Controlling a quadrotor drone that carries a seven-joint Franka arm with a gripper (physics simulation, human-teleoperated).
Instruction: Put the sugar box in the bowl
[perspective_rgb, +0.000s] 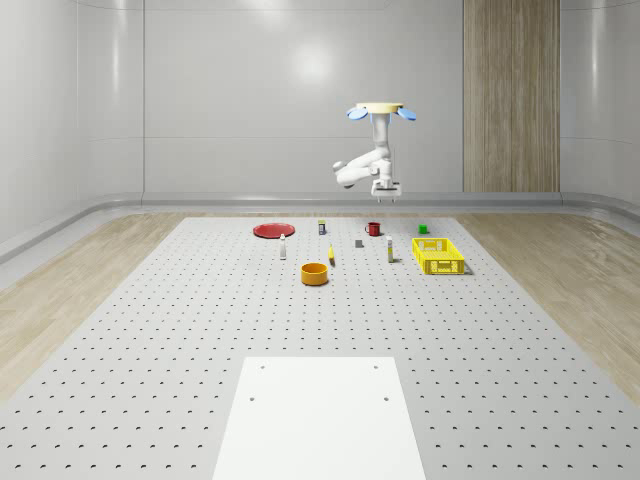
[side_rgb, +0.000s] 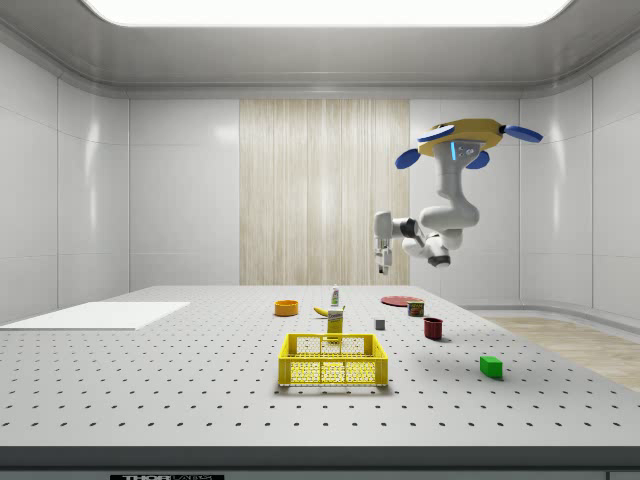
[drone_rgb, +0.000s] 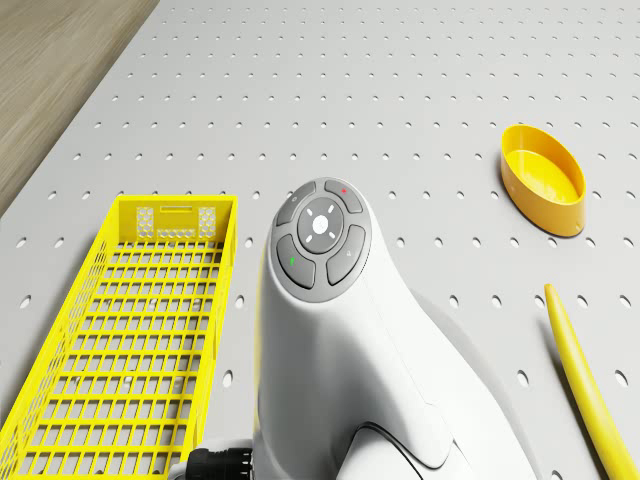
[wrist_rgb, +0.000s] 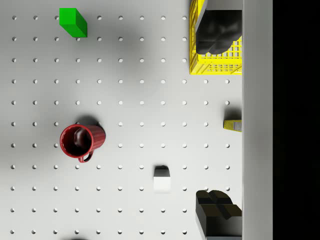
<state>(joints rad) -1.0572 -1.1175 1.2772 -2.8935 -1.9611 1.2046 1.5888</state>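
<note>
Room interior: pale glossy wall panels (perspective_rgb: 250, 90) with a vertical wood-grain panel (perspective_rgb: 511, 95) on the far wall, wooden floor (perspective_rgb: 60, 290), a perforated grey table (perspective_rgb: 150, 340) bearing a white sheet (perspective_rgb: 318, 415) at its near edge, and a ceiling light panel (side_rgb: 320, 10).

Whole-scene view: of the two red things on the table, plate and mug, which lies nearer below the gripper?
The red mug: it stands almost under the gripper, while the flat red plate lies farther toward that view's left.

The drone (perspective_rgb: 381, 110) hovers high, arm (perspective_rgb: 362, 165) folded beneath, its hand (perspective_rgb: 386, 197) pointing down, fingers apart.
</note>
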